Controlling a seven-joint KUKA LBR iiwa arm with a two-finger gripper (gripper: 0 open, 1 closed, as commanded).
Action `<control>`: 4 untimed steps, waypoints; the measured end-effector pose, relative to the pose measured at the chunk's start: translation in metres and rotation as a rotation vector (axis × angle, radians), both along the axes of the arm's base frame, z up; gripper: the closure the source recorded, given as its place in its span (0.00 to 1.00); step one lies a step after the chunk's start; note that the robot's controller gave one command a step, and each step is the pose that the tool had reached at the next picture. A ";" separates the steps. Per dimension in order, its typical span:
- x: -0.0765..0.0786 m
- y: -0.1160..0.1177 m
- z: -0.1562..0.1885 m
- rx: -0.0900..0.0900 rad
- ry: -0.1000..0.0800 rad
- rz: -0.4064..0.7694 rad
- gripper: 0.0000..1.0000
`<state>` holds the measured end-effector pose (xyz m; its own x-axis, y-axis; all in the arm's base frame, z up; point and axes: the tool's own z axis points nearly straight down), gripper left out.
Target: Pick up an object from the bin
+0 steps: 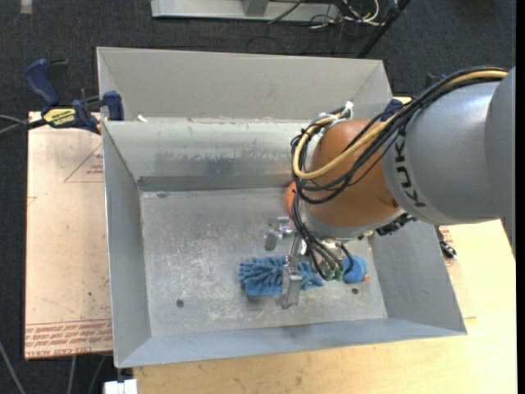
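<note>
- Blue tufted thing (262,276): a bunch of soft-looking blue strands, fanned out like a small mop head. It lies flat on the bin floor, a little right of the middle and toward the near wall.
- Gripper (288,284): lowered onto the right edge of the blue tuft, with a grey metal part standing over the strands. I cannot tell whether it is open or closed.
- Small blue piece (355,271): rounded, with an orange speck at its right side. It lies just right of the gripper and is partly hidden under the wrist.
- Arm (459,158): grey, with an orange wrist cover (349,183) and looped cables. It hangs over the right rear of the floor.
- Bin (123,245): grey metal with sloped walls. The tuft is near the foot of the front wall but apart from it. Open scuffed floor stretches to its left and rear-left, and the left wall is well apart.
</note>
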<state>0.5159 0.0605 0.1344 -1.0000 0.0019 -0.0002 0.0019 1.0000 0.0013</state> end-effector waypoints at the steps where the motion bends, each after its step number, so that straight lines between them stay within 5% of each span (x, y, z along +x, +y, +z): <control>1: 0.000 0.000 0.000 0.000 0.000 0.000 0.00; 2: -0.005 -0.004 -0.065 0.001 0.000 0.142 1.00; 3: -0.005 -0.004 -0.065 0.001 0.000 0.142 1.00; 4: -0.003 0.003 0.062 0.002 -0.002 0.075 1.00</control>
<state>0.5127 0.0632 0.1960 -0.9973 -0.0734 -0.0025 -0.0735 0.9973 0.0036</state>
